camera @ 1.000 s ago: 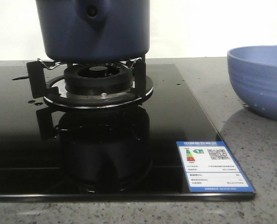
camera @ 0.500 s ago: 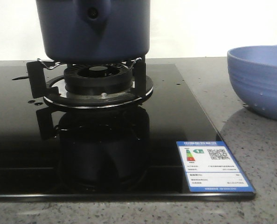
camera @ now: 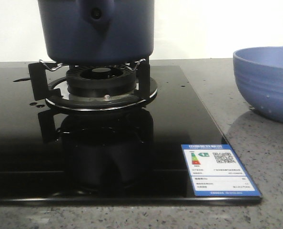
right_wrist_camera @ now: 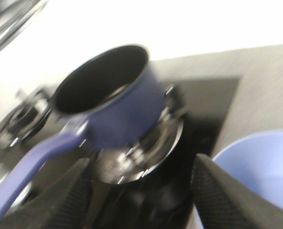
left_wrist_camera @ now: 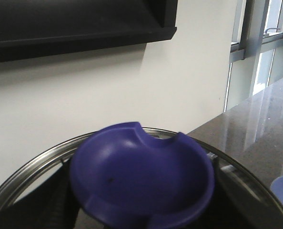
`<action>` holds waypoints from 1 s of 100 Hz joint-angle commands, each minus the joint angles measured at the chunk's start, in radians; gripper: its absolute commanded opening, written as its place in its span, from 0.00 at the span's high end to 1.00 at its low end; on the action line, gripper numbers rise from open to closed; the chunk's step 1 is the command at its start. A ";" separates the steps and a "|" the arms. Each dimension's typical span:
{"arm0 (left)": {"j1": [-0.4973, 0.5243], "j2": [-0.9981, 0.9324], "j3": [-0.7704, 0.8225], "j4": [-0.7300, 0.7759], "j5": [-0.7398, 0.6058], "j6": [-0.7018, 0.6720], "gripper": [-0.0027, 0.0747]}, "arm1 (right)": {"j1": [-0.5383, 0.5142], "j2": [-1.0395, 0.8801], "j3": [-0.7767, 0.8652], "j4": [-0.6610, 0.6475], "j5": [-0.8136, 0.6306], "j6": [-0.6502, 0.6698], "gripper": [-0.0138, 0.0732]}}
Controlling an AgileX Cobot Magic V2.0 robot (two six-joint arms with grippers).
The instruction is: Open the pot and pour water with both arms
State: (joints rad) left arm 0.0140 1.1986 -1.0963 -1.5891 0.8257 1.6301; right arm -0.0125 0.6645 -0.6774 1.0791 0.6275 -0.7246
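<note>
The dark navy pot (camera: pixel 96 31) stands on the gas burner (camera: pixel 101 83), its side stub with a round hole facing the camera. In the right wrist view the pot (right_wrist_camera: pixel 108 102) is open, dark inside, with a lighter blue handle (right_wrist_camera: pixel 27 167) sticking out. My right gripper (right_wrist_camera: pixel 146 195) is open and empty, above and in front of the pot. In the left wrist view my left gripper (left_wrist_camera: pixel 141 212) is shut on the blue knob (left_wrist_camera: pixel 141 179) of the steel-rimmed glass lid (left_wrist_camera: pixel 27 171), held up in the air. Neither gripper shows in the front view.
A periwinkle-blue bowl (camera: pixel 265 81) stands on the grey counter to the right of the black glass hob (camera: pixel 170 119); it also shows in the right wrist view (right_wrist_camera: pixel 260 167). A label sticker (camera: pixel 217 169) is on the hob's front right corner. A white wall is behind.
The pot stays on the burner and the bowl in place. The front view shows no clear movement.
</note>
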 commanded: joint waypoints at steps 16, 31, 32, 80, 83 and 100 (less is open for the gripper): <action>0.004 -0.183 0.093 0.007 -0.130 -0.042 0.67 | -0.015 0.064 -0.085 -0.135 -0.133 0.105 0.37; 0.002 -0.276 0.186 0.011 -0.234 -0.061 0.67 | -0.075 0.156 -0.227 -0.485 0.067 0.416 0.37; 0.002 -0.280 0.189 0.011 -0.238 -0.061 0.67 | -0.079 0.166 -0.235 -0.500 0.096 0.443 0.37; -0.073 -0.393 0.230 0.011 -0.329 -0.061 0.67 | -0.179 0.534 -0.417 -0.739 0.423 0.661 0.37; -0.078 -0.395 0.230 0.011 -0.337 -0.061 0.67 | -0.179 0.545 -0.417 -0.739 0.413 0.668 0.37; -0.100 -0.405 0.230 0.009 -0.350 -0.061 0.67 | -0.179 0.578 -0.417 -0.739 0.393 0.676 0.43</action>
State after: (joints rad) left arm -0.0737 0.8079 -0.8347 -1.5150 0.4874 1.5794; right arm -0.1853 1.2433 -1.0596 0.3270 1.0553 -0.0511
